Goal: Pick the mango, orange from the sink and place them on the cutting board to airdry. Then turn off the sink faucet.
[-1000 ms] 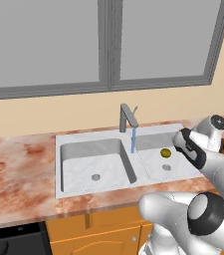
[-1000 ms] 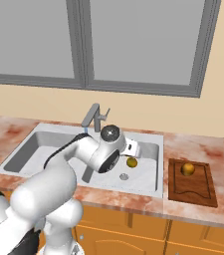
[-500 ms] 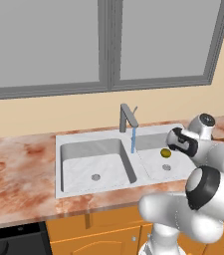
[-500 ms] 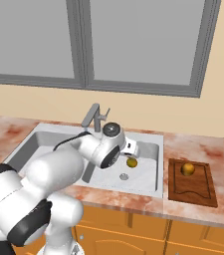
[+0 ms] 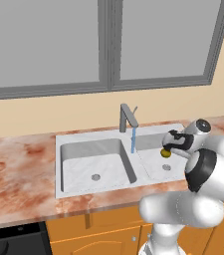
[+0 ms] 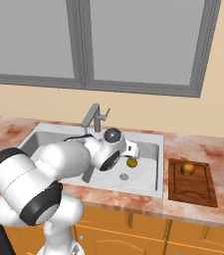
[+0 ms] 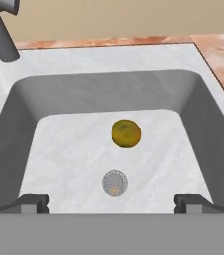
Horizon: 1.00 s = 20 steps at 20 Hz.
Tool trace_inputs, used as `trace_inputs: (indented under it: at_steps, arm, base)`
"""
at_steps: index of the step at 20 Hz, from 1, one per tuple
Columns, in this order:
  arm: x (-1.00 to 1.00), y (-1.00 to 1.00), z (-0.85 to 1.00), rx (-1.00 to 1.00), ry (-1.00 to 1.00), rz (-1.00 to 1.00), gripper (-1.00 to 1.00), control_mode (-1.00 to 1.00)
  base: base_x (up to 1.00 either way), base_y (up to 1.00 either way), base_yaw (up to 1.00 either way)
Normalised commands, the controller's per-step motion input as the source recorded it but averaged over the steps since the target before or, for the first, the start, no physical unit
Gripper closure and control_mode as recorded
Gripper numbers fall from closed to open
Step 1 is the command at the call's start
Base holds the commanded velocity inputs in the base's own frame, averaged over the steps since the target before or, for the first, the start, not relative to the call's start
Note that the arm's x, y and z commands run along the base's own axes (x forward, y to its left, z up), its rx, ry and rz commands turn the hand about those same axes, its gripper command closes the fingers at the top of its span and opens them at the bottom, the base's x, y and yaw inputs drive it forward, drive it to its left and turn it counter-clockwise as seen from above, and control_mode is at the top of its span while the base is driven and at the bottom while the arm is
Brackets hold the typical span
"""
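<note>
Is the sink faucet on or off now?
On. In the left base view a thin blue stream falls from the sink faucet into the sink.

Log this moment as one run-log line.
stage: reaching for mango | gripper: open, above right basin of sink | orange: on cutting board | sink faucet: running

Sink, fruit and board along the counter under the window

The mango [image 7: 126,133] lay in the right basin of the sink [image 6: 148,185], just behind that basin's drain [image 7: 115,183]. The sink faucet [image 5: 127,117] stood at the back rim between the two basins. The cutting board [image 6: 192,192] sat on the counter [image 5: 19,172] just right of the sink, with the orange [image 6: 187,169] on its rear half. The gripper [image 6: 133,150] hung above the right basin, over the mango.
</note>
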Motion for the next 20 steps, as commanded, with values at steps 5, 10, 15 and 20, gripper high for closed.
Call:
trace_inputs:
  at_steps: [5, 10, 15, 20]
  arm:
    - [0.23, 0.0, -0.03, -0.01, 0.0, 0.0, -1.0, -1.0]
    - [0.19, 0.0, -0.14, 0.0, 0.0, 0.0, -1.0, -1.0]
    - [0.17, 0.0, -0.24, 0.0, 0.0, 0.0, -1.0, -1.0]
    - [0.17, -0.01, -0.27, 0.0, 0.0, 0.0, -1.0, -1.0]
  base:
    - [0.0, 0.0, 0.0]
    - [0.0, 0.0, 0.0]
    - [0.0, 0.0, 0.0]
    - [0.0, 0.0, 0.0]
